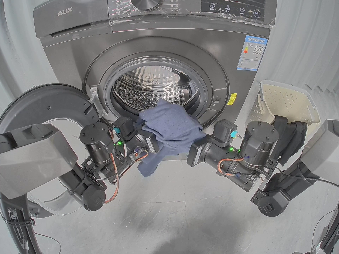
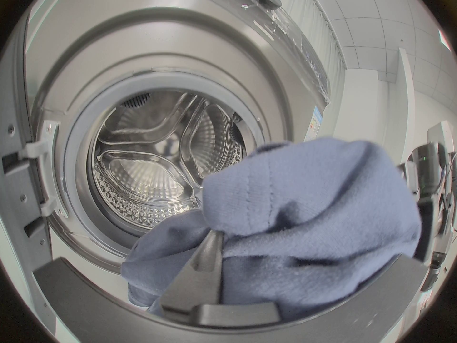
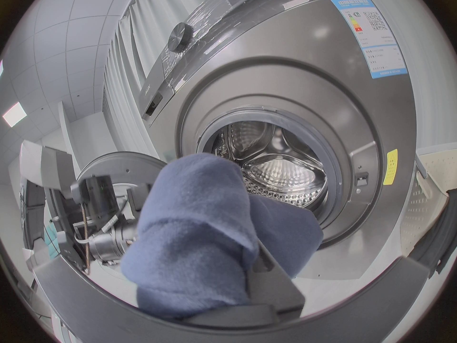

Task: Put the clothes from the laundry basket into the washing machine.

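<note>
Washing machine (image 1: 155, 46) comes first, because it is the biggest thing, and it stands right in front of the robot. Its round door (image 1: 46, 99) is swung wide open to the robot's left, so the way into the shiny drum (image 1: 155, 85) is free. The laundry basket (image 1: 289, 99) stands by the machine on the robot's right, close to the right arm, which makes the clothes easy to grab. Some dark clothes (image 1: 291, 134) hang over its front edge and wait for their turn.

The blue top (image 1: 173, 124) is up in front of the hole, still outside it, and one end hangs down toward the floor. The left gripper (image 2: 223, 282) and the right gripper (image 3: 238, 282) are each closed on it, one from each side. I think two holds keep the floppy top from slipping off while it goes in.

The head view shows the basket, the dark clothes and the hanging end. The left wrist view looks deep into the drum, and I see no clothes in there. It also shows one left finger (image 2: 207, 263) pushed into the cloth. The right wrist view shows one right finger (image 3: 269, 272) beside the bunched top, with the open door behind
</note>
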`<state>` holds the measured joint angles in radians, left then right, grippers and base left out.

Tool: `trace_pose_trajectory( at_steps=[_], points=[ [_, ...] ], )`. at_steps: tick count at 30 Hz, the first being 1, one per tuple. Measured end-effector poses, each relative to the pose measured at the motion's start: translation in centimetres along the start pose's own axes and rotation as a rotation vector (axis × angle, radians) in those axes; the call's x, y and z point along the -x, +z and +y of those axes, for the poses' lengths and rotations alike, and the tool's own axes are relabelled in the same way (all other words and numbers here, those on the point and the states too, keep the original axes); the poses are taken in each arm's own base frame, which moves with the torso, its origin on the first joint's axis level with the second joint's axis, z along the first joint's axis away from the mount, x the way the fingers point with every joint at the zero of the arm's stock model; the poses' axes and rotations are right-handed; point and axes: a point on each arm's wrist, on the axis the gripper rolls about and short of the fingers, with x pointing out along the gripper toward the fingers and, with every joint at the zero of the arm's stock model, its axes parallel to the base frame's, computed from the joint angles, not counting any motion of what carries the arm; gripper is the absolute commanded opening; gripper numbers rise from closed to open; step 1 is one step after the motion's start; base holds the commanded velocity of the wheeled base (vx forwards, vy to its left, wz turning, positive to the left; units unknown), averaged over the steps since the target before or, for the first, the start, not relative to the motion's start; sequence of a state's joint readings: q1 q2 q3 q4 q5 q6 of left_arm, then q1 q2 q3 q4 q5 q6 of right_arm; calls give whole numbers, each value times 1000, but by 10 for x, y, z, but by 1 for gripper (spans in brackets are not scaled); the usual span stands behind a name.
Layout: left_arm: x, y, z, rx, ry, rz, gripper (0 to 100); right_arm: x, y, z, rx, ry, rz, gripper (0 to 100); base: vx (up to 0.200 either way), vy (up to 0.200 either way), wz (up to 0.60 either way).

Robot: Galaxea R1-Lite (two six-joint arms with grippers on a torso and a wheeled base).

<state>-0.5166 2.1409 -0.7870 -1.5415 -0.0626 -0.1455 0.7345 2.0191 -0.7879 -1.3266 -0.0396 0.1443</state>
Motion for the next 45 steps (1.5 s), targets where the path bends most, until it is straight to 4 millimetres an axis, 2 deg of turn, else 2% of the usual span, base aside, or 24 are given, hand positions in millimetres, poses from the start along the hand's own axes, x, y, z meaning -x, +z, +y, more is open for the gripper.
trace_pose_trajectory(
  at_steps=[7,8,13,17,20,25,31,37,45],
  points=[
    [15,21,-6,3,4,-25,0,-3,-11,6,1,19,11,0,0,0,0],
    [17,23,-7,4,4,-29,0,-4,-11,7,1,24,5,100,0,0,0],
    [25,32,-12,10,-1,-45,0,-3,-15,17,-2,58,8,100,0,0,0],
    [33,36,-13,12,0,-41,0,7,-19,19,4,70,40,100,0,0,0],
    [41,39,-14,14,-1,-32,0,23,-23,18,16,94,82,100,0,0,0],
    [57,44,-16,14,2,-15,0,60,-30,13,23,130,156,100,0,0,0],
    [74,51,-13,-5,20,-7,0,94,-25,-1,6,113,155,100,0,0,0],
    [87,52,2,-61,75,12,0,104,-17,-16,-5,55,132,100,0,0,0],
    [96,49,4,-64,81,38,0,106,-14,-24,-7,24,123,100,150,0,0]
  ],
)
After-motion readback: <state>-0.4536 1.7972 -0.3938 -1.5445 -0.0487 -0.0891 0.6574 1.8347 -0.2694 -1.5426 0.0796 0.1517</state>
